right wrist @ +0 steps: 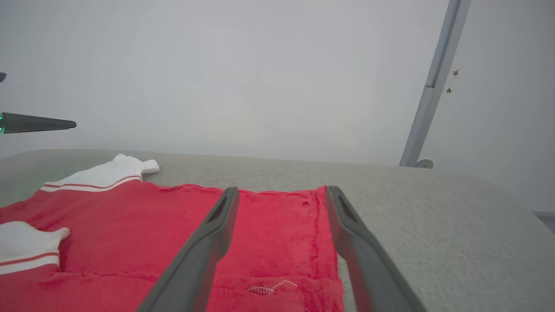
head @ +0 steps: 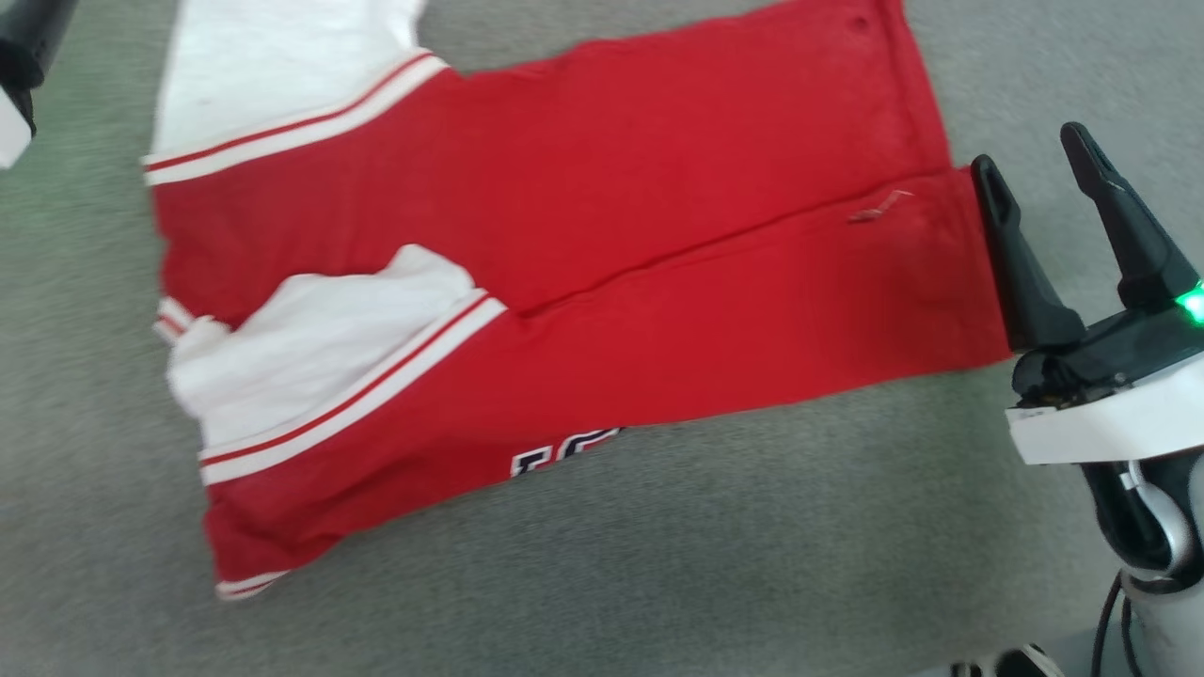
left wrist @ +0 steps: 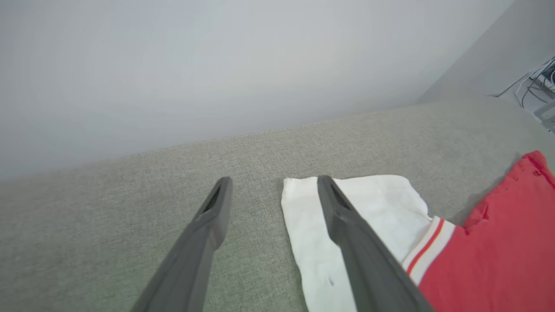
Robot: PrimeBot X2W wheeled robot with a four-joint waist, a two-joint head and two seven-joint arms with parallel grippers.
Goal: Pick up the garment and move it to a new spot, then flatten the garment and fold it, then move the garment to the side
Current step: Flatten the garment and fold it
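A pale wall (right wrist: 260,65) runs behind a grey woven cushion (head: 658,583), with a slanted metal post (right wrist: 433,82) off to one side and some cables (left wrist: 537,82) past the cushion's corner. The jersey (head: 611,235) lies flat on the cushion, folded lengthwise so its two red flaps meet along a crease down the middle. Its hem end points towards the cushion's right side and its shoulder end towards the left, where white lining and striped trim show. A strip of black-and-white lettering (head: 564,449) peeks out along the near fold, and a loose thread (head: 879,207) sits close to the hem.

The right gripper (head: 1027,149) is at the hem end, jaws spread and grasping nothing. One finger (head: 1016,254) crosses the hem's edge in the head view; it hovers well above the cloth. From the right wrist, the left finger reaches over the red fabric, the right one mostly over bare cushion.

The left gripper (left wrist: 274,179) hangs over the shoulder end, jaws also spread and empty, one finger across the white strap (left wrist: 381,203), the other over bare cushion.
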